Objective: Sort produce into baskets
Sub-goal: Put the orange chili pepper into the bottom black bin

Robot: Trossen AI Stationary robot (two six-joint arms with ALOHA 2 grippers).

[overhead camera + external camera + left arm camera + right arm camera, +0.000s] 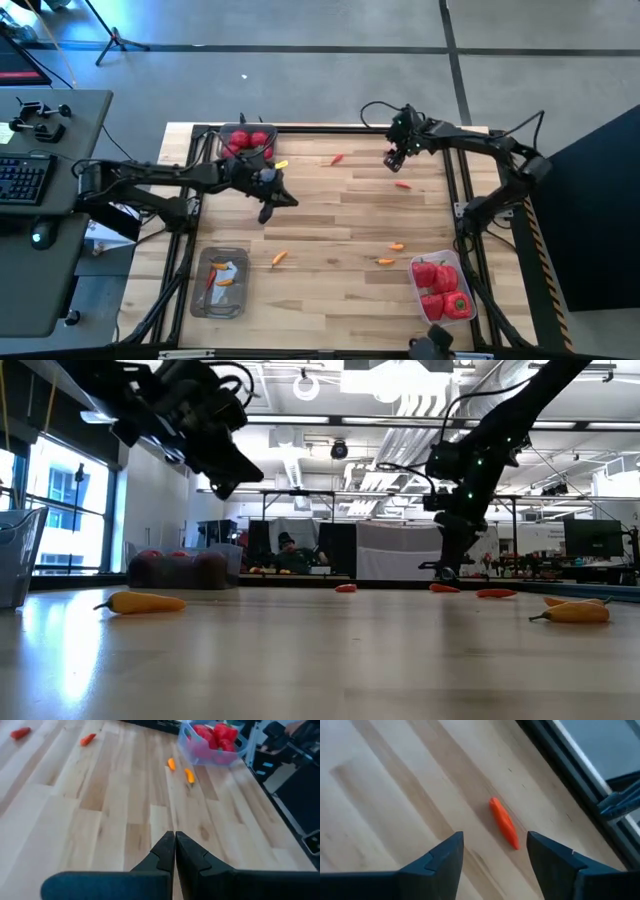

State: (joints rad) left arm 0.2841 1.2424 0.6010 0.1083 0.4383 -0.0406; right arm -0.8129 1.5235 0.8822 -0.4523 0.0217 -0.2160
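While a slim orange-red piece (504, 822) lies loose on the wood near the table's right rear, the right gripper (394, 160) hangs just above it, fingers (440, 860) spread with the piece in the gap ahead of them and nothing held. Right arm reaches in from the right rail, elbow bent, wrist pointing down; in the low view its tip stands close over the table top.

Left gripper (270, 208) sits left of table centre, arm stretched in from the left edge and raised well clear of the wood in the low view. Its jaws are pressed together, empty.

Count of loose slim pieces on the table, high view: five.
- red one (337, 158) at the rear centre
- the orange-red one under the right gripper
- orange one (279, 258) front left of centre
- two orange ones (397, 246) (385, 261) front right, near each other

Tubs: three.
- rear-left tub (228, 136) holds round red fruits (248, 141), about four, exact count unclear
- front-left tub (200, 290) holds a few slim pieces (226, 282), orange and red, count unclear
- front-right tub (418, 290) holds red bell peppers (441, 287) with green stems, four visible

Beyond the table's left edge stands a desk (60, 200) with a keyboard (22, 178).
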